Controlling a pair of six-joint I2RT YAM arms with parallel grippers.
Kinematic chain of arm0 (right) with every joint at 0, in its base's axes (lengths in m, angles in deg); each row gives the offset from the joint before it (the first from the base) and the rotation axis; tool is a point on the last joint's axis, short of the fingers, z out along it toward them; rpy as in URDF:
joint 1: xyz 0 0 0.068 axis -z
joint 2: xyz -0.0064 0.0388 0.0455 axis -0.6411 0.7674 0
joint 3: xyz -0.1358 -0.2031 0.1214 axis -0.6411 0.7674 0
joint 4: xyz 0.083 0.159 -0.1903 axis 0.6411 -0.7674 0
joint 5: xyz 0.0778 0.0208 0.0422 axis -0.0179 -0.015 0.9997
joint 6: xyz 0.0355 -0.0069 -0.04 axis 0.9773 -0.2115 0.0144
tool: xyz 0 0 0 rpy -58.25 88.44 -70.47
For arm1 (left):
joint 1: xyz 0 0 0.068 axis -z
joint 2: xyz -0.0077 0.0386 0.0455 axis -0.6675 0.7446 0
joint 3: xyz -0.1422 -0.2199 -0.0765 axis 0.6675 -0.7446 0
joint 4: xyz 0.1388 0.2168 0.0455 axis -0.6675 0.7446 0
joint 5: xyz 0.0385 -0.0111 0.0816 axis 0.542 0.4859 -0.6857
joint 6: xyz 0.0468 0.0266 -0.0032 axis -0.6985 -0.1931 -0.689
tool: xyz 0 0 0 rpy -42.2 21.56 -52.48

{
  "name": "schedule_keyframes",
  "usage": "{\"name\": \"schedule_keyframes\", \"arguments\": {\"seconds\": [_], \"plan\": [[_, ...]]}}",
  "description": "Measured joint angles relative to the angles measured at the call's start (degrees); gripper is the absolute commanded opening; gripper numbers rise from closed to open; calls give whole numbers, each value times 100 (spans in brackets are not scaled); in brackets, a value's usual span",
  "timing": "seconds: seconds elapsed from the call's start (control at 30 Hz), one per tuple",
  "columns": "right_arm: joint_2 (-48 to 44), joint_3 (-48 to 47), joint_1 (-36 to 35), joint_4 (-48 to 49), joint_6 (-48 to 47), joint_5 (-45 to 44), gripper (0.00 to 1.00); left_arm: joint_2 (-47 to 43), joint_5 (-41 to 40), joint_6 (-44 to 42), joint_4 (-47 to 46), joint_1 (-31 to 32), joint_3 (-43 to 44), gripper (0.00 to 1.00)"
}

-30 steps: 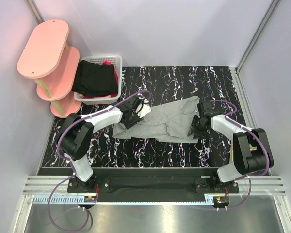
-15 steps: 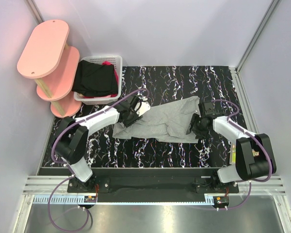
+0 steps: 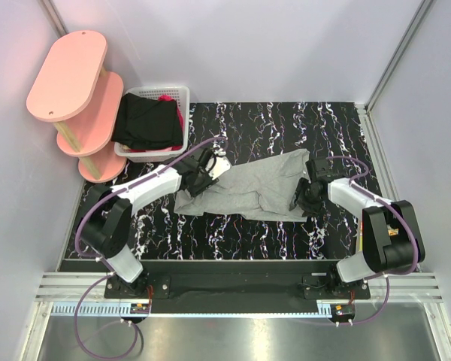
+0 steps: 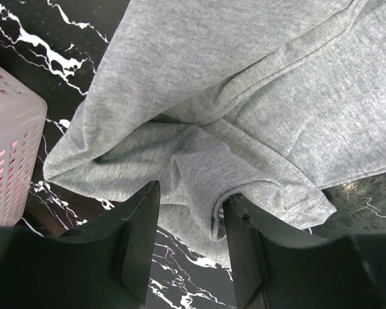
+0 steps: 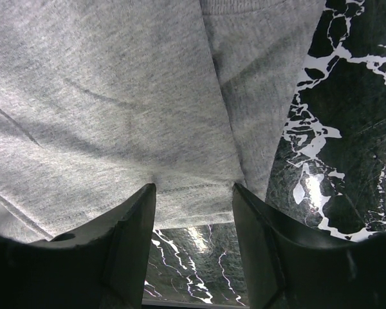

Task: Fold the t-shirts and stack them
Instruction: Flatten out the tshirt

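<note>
Since a second ago my left arm has swung its elbow out toward the table's left edge, and the left gripper [image 3: 204,177] has crept slightly toward the basket [image 3: 182,92]; the right arm is back roughly where it was, and the grey shirt [image 3: 248,188] lies as before.

From the overhead camera, the grey shirt is spread rumpled across the middle of the black marbled table [image 3: 286,128], with the left gripper on its upper left corner and the right gripper [image 3: 304,195] on its right edge. A black garment [image 3: 146,120] fills the white basket at the back left, with a bit of magenta cloth [image 3: 165,98] showing behind it. A pink shelf [image 3: 68,71] stands beside the basket.

On my left wrist camera, the left gripper [image 4: 190,193] has its jaws spread, with a bunched fold of the grey shirt [image 4: 257,84] lying between them. The basket [image 4: 9,154] sits just to the left.

On my right wrist camera, the right gripper [image 5: 193,190] also has its jaws spread, straddling the hem of the grey shirt [image 5: 103,84]. Bare table [image 5: 347,129] shows to the right.
</note>
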Motion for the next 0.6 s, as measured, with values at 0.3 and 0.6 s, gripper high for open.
{"name": "schedule_keyframes", "arguments": {"seconds": [0.3, 0.6], "plan": [[-310, 17, -2, -299, 92, -24, 62, -87, 2, -2, 48, -15, -15, 46], [-560, 26, -2, -570, 98, -162, 60, -155, 2, -11, 63, -24, -33, 45]]}}
